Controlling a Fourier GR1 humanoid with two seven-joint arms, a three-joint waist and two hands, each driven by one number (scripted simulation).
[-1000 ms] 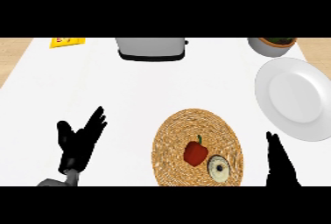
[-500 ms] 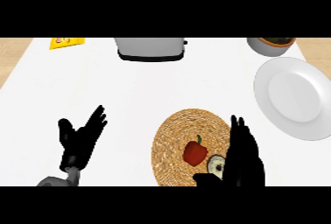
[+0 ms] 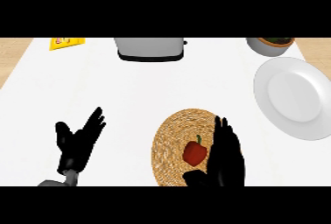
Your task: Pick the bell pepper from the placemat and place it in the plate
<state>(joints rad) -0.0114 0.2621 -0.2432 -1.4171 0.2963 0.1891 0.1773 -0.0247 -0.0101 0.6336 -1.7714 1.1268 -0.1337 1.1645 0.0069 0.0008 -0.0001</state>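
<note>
Grasp not made yet: the red bell pepper sits on the woven placemat, the right hand just right of it, fingers straight and open, while the white plate at far right awaits it and the left hand rests open, near left

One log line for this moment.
pepper: on placemat | right hand: open, beside pepper | left hand: open, resting | plate: no pepper yet

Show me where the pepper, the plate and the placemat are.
pepper (image 3: 195, 154), head view, red body.
plate (image 3: 292, 97), head view, bare middle.
placemat (image 3: 173, 140), head view, bare weave left of the pepper.
</note>
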